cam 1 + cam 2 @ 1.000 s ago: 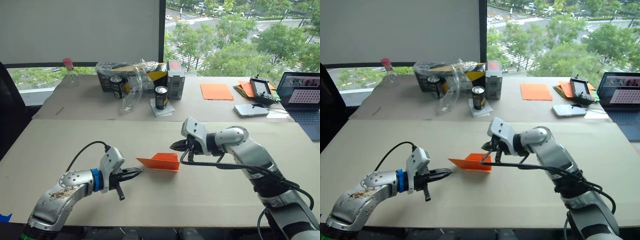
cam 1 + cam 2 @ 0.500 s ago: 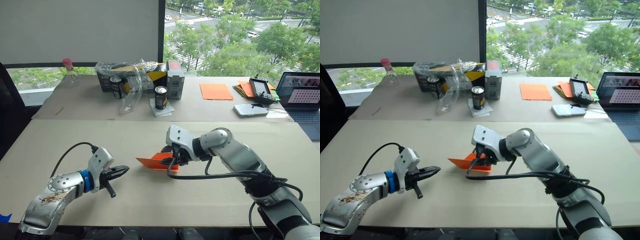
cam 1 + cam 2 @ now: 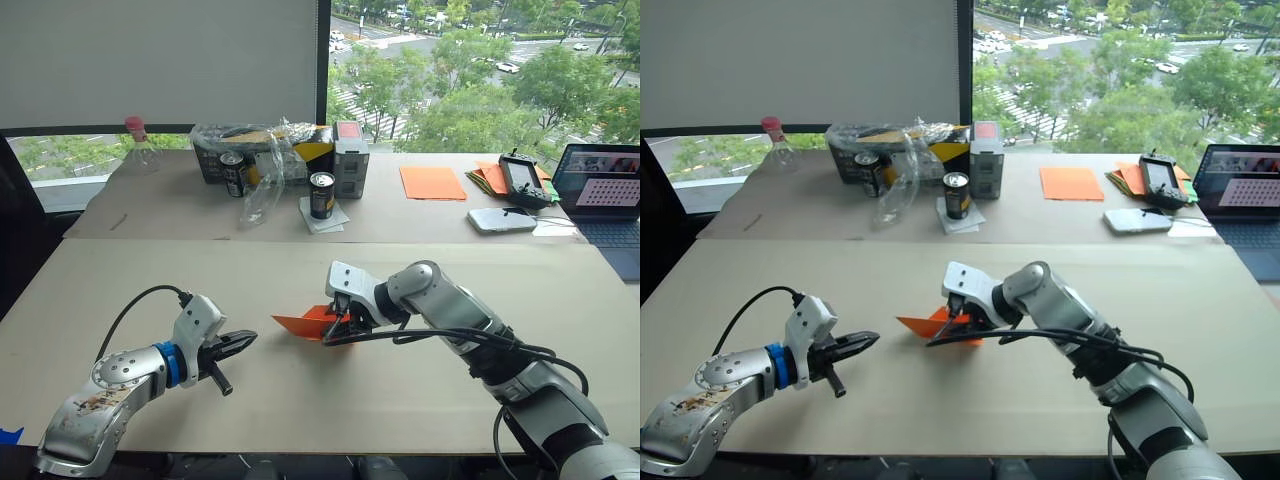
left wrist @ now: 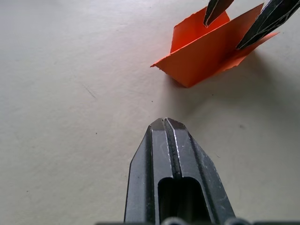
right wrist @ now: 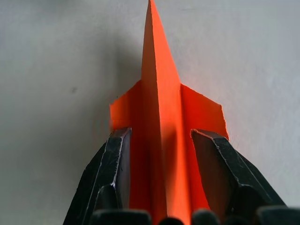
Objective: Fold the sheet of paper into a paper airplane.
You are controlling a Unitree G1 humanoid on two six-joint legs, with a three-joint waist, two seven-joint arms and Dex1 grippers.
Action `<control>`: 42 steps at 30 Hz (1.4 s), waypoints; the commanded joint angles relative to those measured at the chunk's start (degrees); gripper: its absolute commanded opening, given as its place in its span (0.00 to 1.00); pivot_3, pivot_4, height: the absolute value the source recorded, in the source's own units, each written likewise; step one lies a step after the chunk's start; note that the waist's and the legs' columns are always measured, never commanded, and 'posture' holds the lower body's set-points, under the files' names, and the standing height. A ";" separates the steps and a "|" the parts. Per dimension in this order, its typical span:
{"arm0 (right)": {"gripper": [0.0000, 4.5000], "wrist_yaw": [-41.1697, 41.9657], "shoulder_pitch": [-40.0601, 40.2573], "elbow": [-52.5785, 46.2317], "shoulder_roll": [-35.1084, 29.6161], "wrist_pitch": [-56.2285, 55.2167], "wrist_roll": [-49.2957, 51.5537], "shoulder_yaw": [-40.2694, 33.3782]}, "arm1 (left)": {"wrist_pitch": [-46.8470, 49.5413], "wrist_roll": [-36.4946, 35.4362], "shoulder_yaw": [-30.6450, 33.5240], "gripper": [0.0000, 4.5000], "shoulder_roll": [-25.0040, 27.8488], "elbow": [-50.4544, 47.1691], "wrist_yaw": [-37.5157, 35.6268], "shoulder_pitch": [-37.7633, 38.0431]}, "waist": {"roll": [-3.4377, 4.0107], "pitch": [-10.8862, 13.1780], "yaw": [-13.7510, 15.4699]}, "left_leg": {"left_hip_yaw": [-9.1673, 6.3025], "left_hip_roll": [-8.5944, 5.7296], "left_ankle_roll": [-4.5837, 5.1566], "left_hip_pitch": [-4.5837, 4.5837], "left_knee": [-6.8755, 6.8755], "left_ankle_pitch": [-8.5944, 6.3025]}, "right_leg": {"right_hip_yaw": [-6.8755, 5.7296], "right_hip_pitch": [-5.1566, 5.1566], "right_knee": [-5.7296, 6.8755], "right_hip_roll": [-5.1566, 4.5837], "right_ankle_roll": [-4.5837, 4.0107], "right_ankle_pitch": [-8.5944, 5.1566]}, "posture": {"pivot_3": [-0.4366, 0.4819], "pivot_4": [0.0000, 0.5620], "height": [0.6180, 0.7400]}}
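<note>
The sheet of paper (image 3: 305,323) lies mid-table as a bright orange pointed wedge, a paper airplane shape with a raised centre fold and two flat flaps (image 5: 159,117). Its nose points toward my left arm. My right gripper (image 3: 333,330) is open at the tail end, with one finger on each side of the upright fold (image 5: 161,135). Its fingertips (image 4: 213,9) touch or hover just over the flaps. My left gripper (image 3: 245,340) is shut and holds nothing. It lies low on the table a short gap from the nose (image 4: 164,123).
On the far table stand two cans (image 3: 322,194), a box (image 3: 351,158), a crumpled plastic bag (image 3: 262,170) and a bottle (image 3: 138,143). A smooth orange sheet (image 3: 433,182), a fanned orange pile (image 3: 490,176), a controller (image 3: 522,180), a phone (image 3: 502,219) and a laptop (image 3: 605,195) lie at the right.
My right gripper has moved left and down, from behind the paper to astride its tail. My left gripper has drawn back from the nose, leaving a gap.
</note>
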 commanded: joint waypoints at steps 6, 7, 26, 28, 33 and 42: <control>0.01 -1.57 0.98 -2.44 0.63 0.61 -0.24 -2.54 | -0.16 -0.55 -0.38 0.00 0.05 -0.98 -0.50 -1.91 | 0.00 0.00 0.04 | 0.00 0.00 0.00 0.00 0.00 0.00 | 0.00 0.01 0.00 0.00 0.00 0.00 | 0.48 0.27 0.92; 0.01 -1.76 1.06 -2.95 0.22 0.98 0.22 -3.79 | -0.23 -0.47 -0.62 0.00 0.07 -0.59 -0.71 -2.37 | 0.00 0.00 0.08 | 0.00 -0.01 0.00 0.00 0.00 0.00 | 0.00 0.02 0.00 -0.01 0.00 0.00 | 0.48 0.27 0.92; 0.01 -34.40 -13.66 50.19 -9.51 -7.67 -3.60 -35.46 | -4.86 3.13 -9.77 0.00 -4.28 9.92 -5.57 -13.73 | 0.00 0.00 -0.87 | 0.13 -0.01 0.01 -0.01 -0.04 0.00 | 0.11 0.00 -0.04 0.01 -0.02 0.02 | 0.48 0.27 0.92; 0.01 -34.86 -14.97 56.41 -9.70 -9.91 -4.33 -35.21 | -4.98 3.32 -10.00 0.00 -4.50 9.93 -5.56 -13.84 | 0.00 0.00 -1.01 | 0.14 -0.03 0.01 -0.01 -0.03 0.01 | 0.13 0.03 -0.04 0.00 -0.02 0.02 | 0.48 0.27 0.92; 0.01 -34.46 -16.89 63.39 -10.37 -12.17 -4.30 -35.62 | -5.07 3.57 -9.33 0.00 -4.48 9.11 -5.25 -12.48 | 0.03 0.01 -1.42 | 0.16 -0.05 0.01 -0.04 -0.02 0.01 | 0.17 0.00 -0.05 -0.03 -0.01 0.02 | 0.48 0.27 0.92; 0.01 -33.55 -15.93 64.90 -10.58 -11.27 -4.27 -35.39 | -4.74 3.29 -8.56 0.00 -4.67 7.87 -4.23 -10.95 | 0.04 0.01 -1.41 | 0.15 -0.04 0.01 -0.02 -0.01 0.01 | 0.17 0.03 -0.03 -0.01 0.00 0.03 | 0.48 0.27 0.92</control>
